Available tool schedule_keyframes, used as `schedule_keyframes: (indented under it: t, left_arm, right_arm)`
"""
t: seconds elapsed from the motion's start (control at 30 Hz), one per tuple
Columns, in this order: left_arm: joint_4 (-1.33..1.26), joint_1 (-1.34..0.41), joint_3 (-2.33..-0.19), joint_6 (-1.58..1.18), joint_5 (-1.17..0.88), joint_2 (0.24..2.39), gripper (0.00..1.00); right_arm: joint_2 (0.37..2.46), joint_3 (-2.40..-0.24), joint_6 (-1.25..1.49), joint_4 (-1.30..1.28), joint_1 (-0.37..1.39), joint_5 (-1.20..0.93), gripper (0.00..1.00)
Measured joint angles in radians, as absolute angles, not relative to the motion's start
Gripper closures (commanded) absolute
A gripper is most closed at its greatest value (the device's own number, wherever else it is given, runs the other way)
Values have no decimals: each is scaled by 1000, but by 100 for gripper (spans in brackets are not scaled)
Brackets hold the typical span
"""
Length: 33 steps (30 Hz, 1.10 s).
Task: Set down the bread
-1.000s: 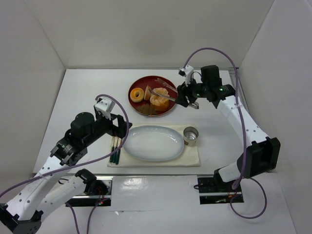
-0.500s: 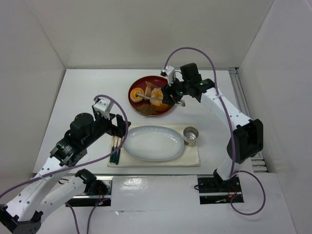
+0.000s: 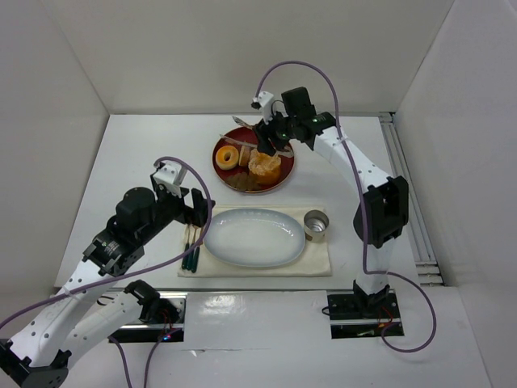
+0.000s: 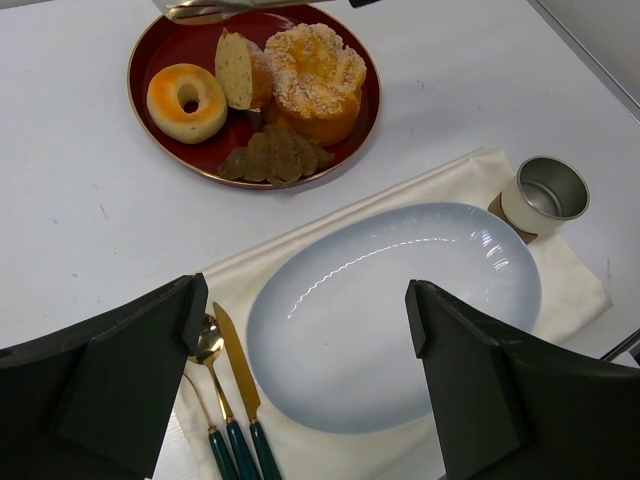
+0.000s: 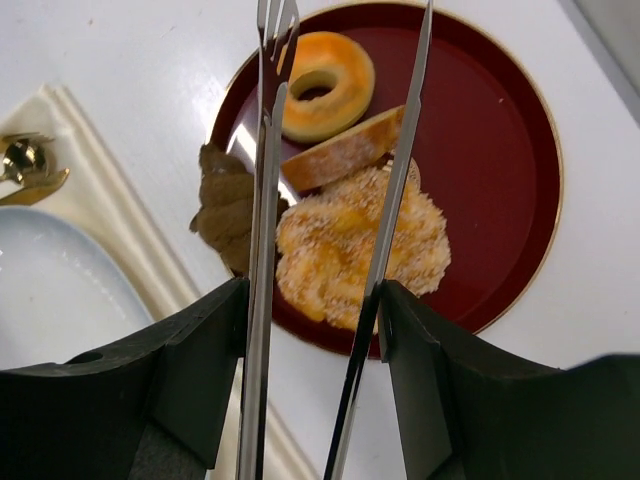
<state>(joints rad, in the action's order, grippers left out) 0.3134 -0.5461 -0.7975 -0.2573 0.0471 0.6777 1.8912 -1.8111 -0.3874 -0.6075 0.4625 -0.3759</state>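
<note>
My right pincer is clamped on the tongs, tips apart. Bread at red plate's left edge looks light, soft, crushable: pinch gently across the ring

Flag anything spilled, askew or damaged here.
Nothing stands out. The bread lies flat on the red plate with the other pieces, the metal cup stands upright, and the oval plate sits on the cloth.

A: Any way in to the bread?
B: Its side toward the rim of the red plate lies bare. The tan slice crowds the other; tongs hang over the sugared mound.
</note>
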Motion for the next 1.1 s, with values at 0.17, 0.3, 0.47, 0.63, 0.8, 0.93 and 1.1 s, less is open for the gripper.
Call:
schedule_keyframes:
  t: [0.17,0.3,0.47,0.63,0.8,0.93,1.1]
  left_arm:
    - [313,-546,-797,-257,50,673,0]
    - [313,-546,-797,-257,52,670,0]
    - [313,-546,-796,-257,51,670,0]
    - [313,-546,-796,-257,51,670,0]
    - [313,-546,-790,-257,51,671,0]
    - [313,-546,-789,-257,51,680,0]
    - [313,-546,-787,-255,51,688,0]
  right_arm:
    - [1998,-1962,-390,-640,463,-359,37]
    - [2038,-2007,-399,-683,466,-354,37]
    - [2100,-2076,-410,-721,468,-374,38]
    - [2164,-2150,-429,-780,469,-421,38]
    - [2229,-2237,-459,-832,456,-499,38]
    - [2248,-2260,-495,-881,439,-551,38]
    - [2249,-2257,-541,-915,427,-569,40]
